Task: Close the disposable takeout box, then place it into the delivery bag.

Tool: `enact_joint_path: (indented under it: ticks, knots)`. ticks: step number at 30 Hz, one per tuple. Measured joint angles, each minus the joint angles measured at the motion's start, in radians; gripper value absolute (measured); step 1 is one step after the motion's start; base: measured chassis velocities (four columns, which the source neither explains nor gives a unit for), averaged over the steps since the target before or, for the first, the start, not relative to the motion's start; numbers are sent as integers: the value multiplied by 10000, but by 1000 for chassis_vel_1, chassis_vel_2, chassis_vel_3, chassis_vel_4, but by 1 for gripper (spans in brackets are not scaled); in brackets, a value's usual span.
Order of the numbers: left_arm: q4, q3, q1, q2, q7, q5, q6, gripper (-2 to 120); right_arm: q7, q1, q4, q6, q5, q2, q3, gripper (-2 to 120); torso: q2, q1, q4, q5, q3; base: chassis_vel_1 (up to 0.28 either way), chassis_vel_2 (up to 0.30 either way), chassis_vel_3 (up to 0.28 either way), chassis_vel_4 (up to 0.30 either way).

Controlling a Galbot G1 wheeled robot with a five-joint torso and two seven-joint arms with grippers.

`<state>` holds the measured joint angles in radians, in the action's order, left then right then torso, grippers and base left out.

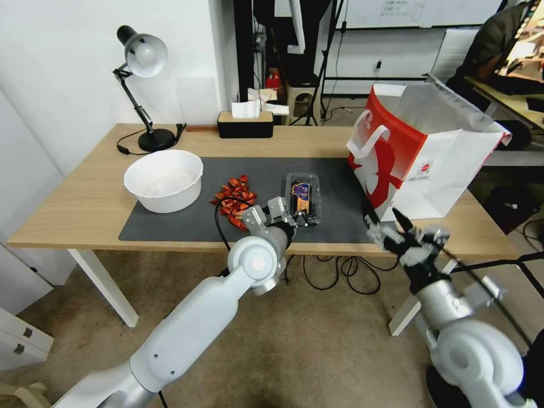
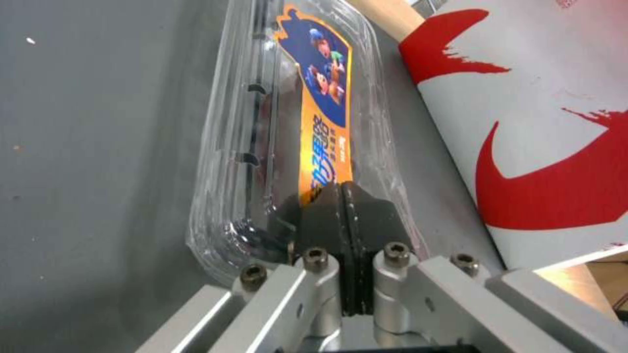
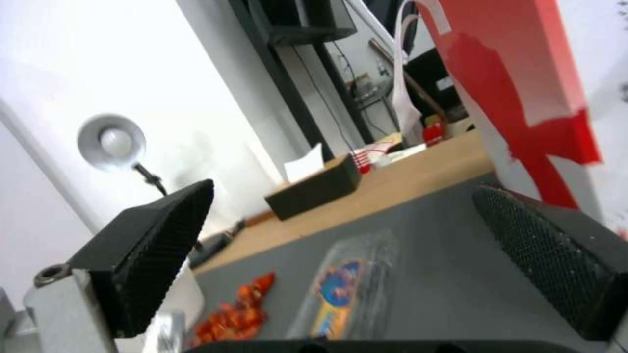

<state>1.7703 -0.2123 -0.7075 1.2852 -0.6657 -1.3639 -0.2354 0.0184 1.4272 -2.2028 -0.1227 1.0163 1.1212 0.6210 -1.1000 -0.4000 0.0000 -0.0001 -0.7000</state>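
Wooden table (image 1: 85,198) with grey mat (image 1: 187,226), desk lamp (image 1: 141,56) behind.

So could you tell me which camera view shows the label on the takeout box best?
The left wrist view: the label fills the lid close up. The head view shows it small on the takeout box; the right wrist view shows it blurred.

We see a light wooden table (image 1: 85,204) on white legs. On it lie 1 dark grey rectangular mat (image 1: 187,221), 1 black desk lamp (image 1: 141,85), 1 black tissue box (image 1: 245,124) and the red-and-white paper delivery bag (image 1: 419,153).
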Motion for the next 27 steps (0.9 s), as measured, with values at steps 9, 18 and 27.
enact_joint_path:
  ticks: [9,18,27]
  knots:
    - [7,-65,-34,0,-41,10,29,0,-1083,-1523,807,-588,2127,-1143,-793,100,0,0,2,1,0,0,0,0,0]
    - [-52,-63,2,-43,-50,-11,44,0,-2551,-4228,1970,-1397,4004,-1669,-2783,100,0,0,0,0,0,0,0,0,0]
    - [-138,-49,7,-88,6,-22,60,0,-4651,-6058,2950,-2298,5321,-1665,-4156,100,0,-1,0,2,-1,0,0,0,0]
